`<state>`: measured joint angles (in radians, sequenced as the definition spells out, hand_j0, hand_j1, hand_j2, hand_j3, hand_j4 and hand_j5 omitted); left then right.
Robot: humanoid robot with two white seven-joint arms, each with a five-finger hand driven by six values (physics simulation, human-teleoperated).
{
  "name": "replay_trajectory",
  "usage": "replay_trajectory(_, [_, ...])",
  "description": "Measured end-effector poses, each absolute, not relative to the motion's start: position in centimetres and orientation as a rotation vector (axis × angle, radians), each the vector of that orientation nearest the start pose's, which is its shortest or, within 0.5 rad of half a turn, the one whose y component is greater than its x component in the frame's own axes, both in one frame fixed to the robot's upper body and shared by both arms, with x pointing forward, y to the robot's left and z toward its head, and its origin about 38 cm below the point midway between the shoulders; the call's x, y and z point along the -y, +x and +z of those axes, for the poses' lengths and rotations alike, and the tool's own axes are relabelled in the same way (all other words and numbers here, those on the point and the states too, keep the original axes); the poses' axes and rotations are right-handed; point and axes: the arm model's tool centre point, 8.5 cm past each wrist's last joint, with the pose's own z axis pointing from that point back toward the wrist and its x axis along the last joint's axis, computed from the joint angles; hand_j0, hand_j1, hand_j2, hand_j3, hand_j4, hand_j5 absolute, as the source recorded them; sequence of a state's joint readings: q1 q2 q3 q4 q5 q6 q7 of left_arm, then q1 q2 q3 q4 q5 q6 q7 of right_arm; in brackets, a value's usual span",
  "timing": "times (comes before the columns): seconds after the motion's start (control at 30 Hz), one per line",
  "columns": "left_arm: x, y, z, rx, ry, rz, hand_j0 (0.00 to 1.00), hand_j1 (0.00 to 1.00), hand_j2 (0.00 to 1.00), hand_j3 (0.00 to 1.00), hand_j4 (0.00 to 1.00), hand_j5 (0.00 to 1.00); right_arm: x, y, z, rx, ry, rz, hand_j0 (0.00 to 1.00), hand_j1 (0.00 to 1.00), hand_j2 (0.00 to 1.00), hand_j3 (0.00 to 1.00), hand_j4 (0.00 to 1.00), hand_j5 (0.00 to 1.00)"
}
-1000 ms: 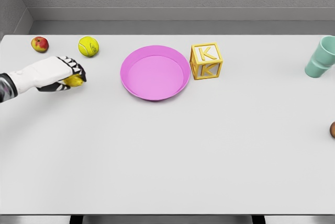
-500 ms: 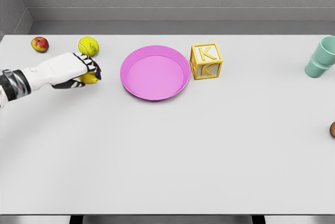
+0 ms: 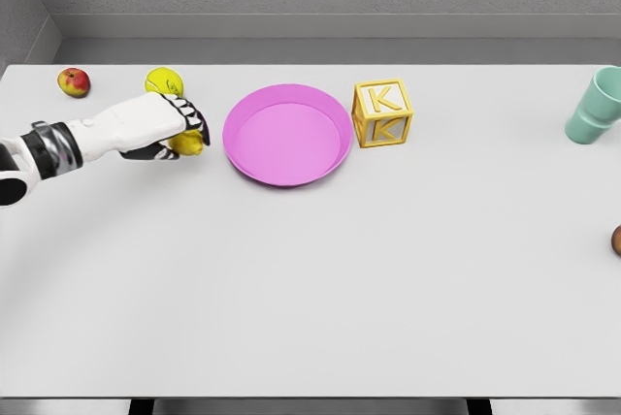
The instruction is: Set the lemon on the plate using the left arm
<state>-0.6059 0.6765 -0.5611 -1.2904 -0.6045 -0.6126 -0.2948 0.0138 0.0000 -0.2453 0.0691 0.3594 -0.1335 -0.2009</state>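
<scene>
**Lemon in hand, not yet on plate**

Lemon (image 3: 191,143) is grasped in the left hand (image 3: 160,124), fingers curled around it, only the yellow end poking out past the fingertips. It sits just left of the pink plate (image 3: 287,175), near the rim but not over it. Can't tell if it's lifted off the table (image 3: 310,289) or skimming it.

Progress: pick looks done, carry is about halfway. Left to do: bring the hand over the plate's middle, lower, let go, pull back. Nothing is on the plate so far.

Lemon look: small, bright yellow, smooth, mostly hidden by the hand. Round shape, so it may roll once freed; the plate's raised rim should catch it.

Around: a yellow-green tennis ball (image 3: 161,79) sits just behind the hand, partly covered by it. A red apple (image 3: 73,81) is at the far left. A yellow letter block (image 3: 381,112) stands just right of the plate. A green cup (image 3: 596,105) is at the right edge. Right arm not visible.
</scene>
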Motion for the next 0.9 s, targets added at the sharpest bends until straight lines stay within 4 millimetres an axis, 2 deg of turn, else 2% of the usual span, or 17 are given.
replay_trajectory(0.3, [-27.5, 46.6, 19.0, 1.579, 0.538, -1.959, 0.54, 0.54, 0.54, 0.54, 0.54, 0.54, 28.1, -1.6, -25.8, 0.060, -0.259, 0.109, 1.00, 1.00, 1.00, 1.00, 1.00, 1.00])
replay_trajectory(0.9, [-24.4, 47.1, 19.3, 1.642, 0.500, -1.959, 0.54, 0.54, 0.54, 0.54, 0.54, 0.54, 28.1, -1.6, -25.8, 0.060, -0.259, 0.109, 1.00, 1.00, 1.00, 1.00, 1.00, 1.00])
